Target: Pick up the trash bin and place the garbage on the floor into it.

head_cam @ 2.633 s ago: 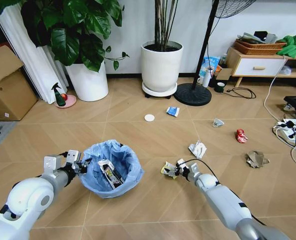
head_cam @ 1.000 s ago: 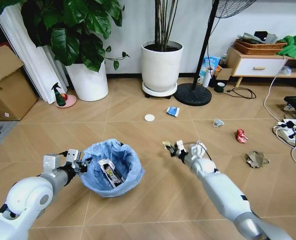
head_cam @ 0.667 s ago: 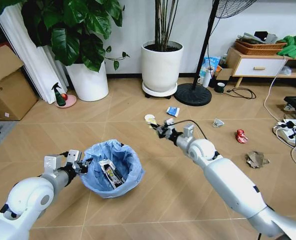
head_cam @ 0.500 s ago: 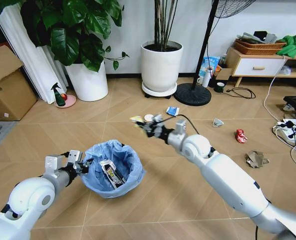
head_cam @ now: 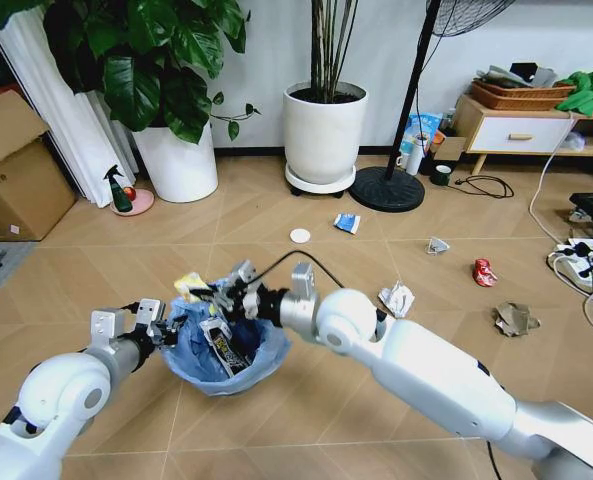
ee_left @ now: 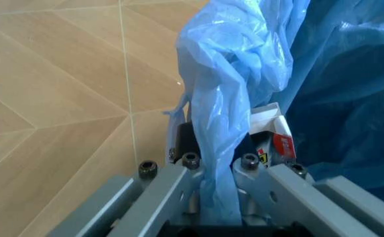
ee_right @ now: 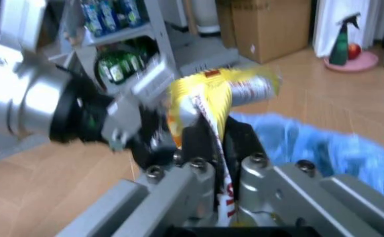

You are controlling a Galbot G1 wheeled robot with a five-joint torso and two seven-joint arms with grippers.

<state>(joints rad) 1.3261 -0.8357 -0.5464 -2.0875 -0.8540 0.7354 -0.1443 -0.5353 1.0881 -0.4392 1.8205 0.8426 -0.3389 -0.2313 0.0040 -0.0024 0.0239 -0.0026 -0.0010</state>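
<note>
Over the trash bin (head_cam: 224, 342), at roughly 8 o'clock from head-view centre, the right gripper (head_cam: 219, 296) hangs above the bin's 11 o'clock rim. Its fingers are clamped tight on a crumpled yellow wrapper (head_cam: 189, 286); the right wrist view shows the same wrapper (ee_right: 219, 94) pinched between the pads, with the blue liner below it.

Left gripper (head_cam: 162, 330) sits at the bin's 9 o'clock rim, fingers closed on the rim and the light-blue bag (ee_left: 235, 98). A black-white carton (head_cam: 219, 345) lies inside the bin; the left wrist view shows a carton corner (ee_left: 272, 136) just behind the pinched plastic.

Garbage on the floor (head_cam: 306, 410):
- white round lid (head_cam: 299, 236) at 1 o'clock from the bin, well apart.
- blue wrapper (head_cam: 346, 223) just beyond the lid, toward 1 o'clock.
- crumpled white paper (head_cam: 397, 298) at 3 o'clock from the bin, beside the right arm's elbow.
- small grey-white scrap (head_cam: 436, 245) at 2 o'clock.
- crushed red can (head_cam: 483, 271) farther out at 2 o'clock.
- brown paper (head_cam: 514, 319) at 3 o'clock, near the cables.
</note>
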